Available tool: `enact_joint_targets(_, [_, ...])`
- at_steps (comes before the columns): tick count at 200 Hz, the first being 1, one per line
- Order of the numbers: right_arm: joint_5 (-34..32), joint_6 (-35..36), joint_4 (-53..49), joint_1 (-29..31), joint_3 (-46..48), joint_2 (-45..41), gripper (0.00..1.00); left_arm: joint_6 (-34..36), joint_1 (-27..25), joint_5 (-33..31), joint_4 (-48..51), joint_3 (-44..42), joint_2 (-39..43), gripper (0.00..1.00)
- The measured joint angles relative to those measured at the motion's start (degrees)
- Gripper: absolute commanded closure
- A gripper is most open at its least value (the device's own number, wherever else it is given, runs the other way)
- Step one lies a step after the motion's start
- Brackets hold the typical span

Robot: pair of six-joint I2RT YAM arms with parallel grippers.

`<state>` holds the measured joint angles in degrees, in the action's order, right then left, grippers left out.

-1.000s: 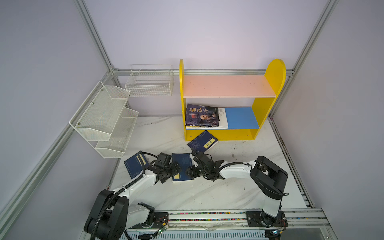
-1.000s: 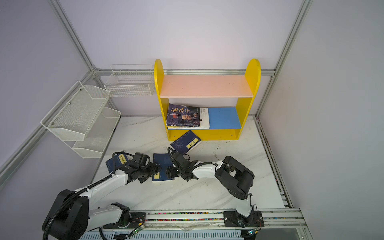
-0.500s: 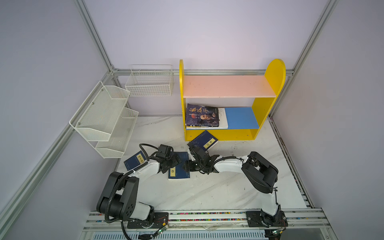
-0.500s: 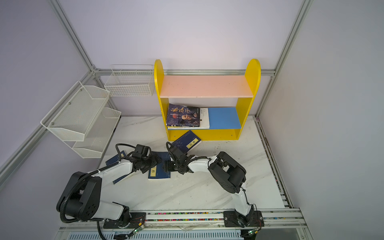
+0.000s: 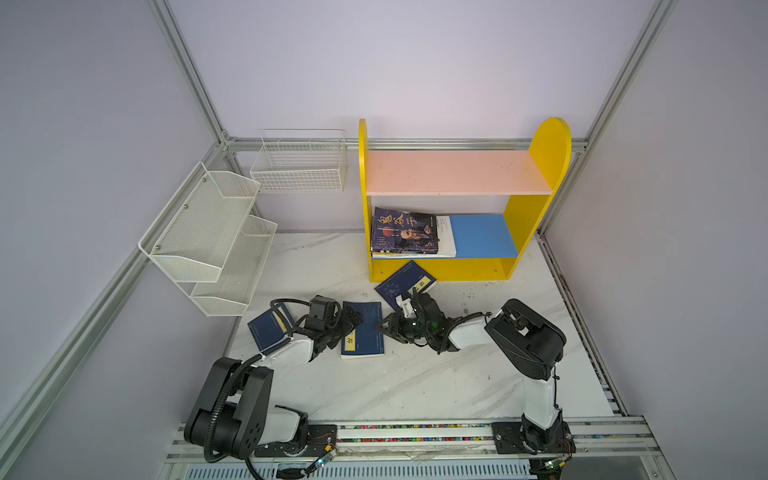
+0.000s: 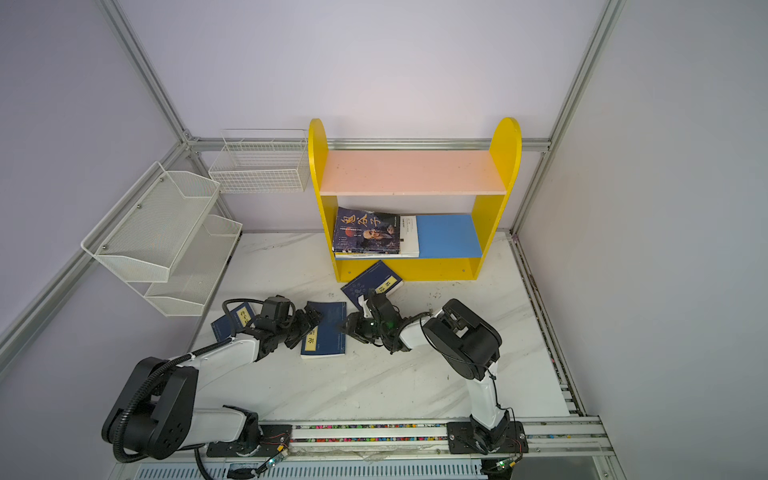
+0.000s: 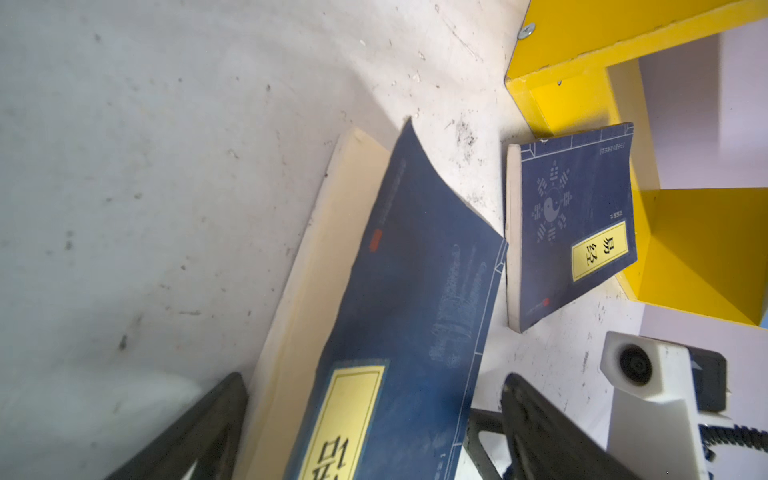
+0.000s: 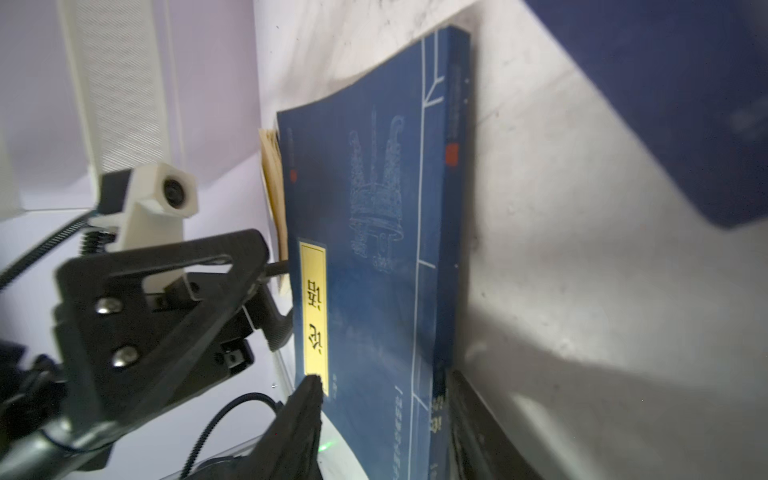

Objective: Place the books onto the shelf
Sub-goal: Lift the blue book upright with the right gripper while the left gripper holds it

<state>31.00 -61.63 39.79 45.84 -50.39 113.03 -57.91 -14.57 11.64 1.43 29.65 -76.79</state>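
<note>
A navy book with a yellow label (image 5: 365, 332) (image 6: 328, 334) lies on the marble table between my two grippers. My left gripper (image 5: 352, 321) (image 7: 374, 419) stands wide open, its fingers (image 7: 208, 424) straddling the book's page edge. My right gripper (image 5: 383, 326) (image 8: 386, 399) is open, one finger over the cover and one beside the spine. A second navy book (image 5: 405, 284) leans at the foot of the yellow shelf (image 5: 548, 153). A third (image 5: 268, 328) lies left of my left arm. A dark illustrated book (image 5: 403, 230) and a white one (image 5: 448, 241) rest on the blue lower board.
A white mesh tiered rack (image 5: 208, 237) hangs on the left wall, and a white wire basket (image 5: 299, 166) hangs at the back. The pink upper board (image 5: 453, 172) is bare. The right half of the blue board (image 5: 484, 235) has room.
My right gripper has turned at the middle book's spine and its jaws have narrowed. My left gripper has shifted forward at the book's other edge. The book has barely moved.
</note>
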Motion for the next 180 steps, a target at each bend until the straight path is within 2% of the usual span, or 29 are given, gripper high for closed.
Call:
enact_joint_targets(33, [0.59, -5.40, 12.31, -0.76, 1.42, 0.00, 0.57, -1.25, 0.11, 0.28, -1.60, -1.53, 1.05, 0.05])
enact_joint_targets(54, [2.03, -7.37, 19.19, -0.70, 1.09, 0.00, 0.59, -2.51, 0.13, 2.69, -2.67, -1.66, 0.66, 0.05])
enact_joint_targets(97, [4.20, -8.79, 20.59, 1.01, 1.01, 0.02, 0.62, -4.17, -1.36, 9.16, -3.08, -1.81, 0.20, 0.05])
enact_joint_targets(110, [3.37, -6.34, 16.15, 0.98, -0.24, -0.13, 0.56, -4.35, -1.25, 9.64, -2.97, -1.81, 0.20, 0.05])
enact_joint_targets(134, [-1.05, 1.03, 2.27, 0.63, -3.04, -2.67, 0.51, -4.57, -1.27, 10.08, -2.86, -1.81, 0.20, 0.05])
enact_joint_targets(162, [-9.70, 11.76, -15.54, 0.63, -7.43, -9.44, 0.43, -4.70, -1.31, 10.10, -2.43, -1.81, 0.28, 0.06])
enact_joint_targets(180, [-14.86, 17.92, -23.80, -0.44, -12.63, -10.78, 0.42, -4.76, -1.31, 9.99, -1.79, -1.77, 0.48, 0.06])
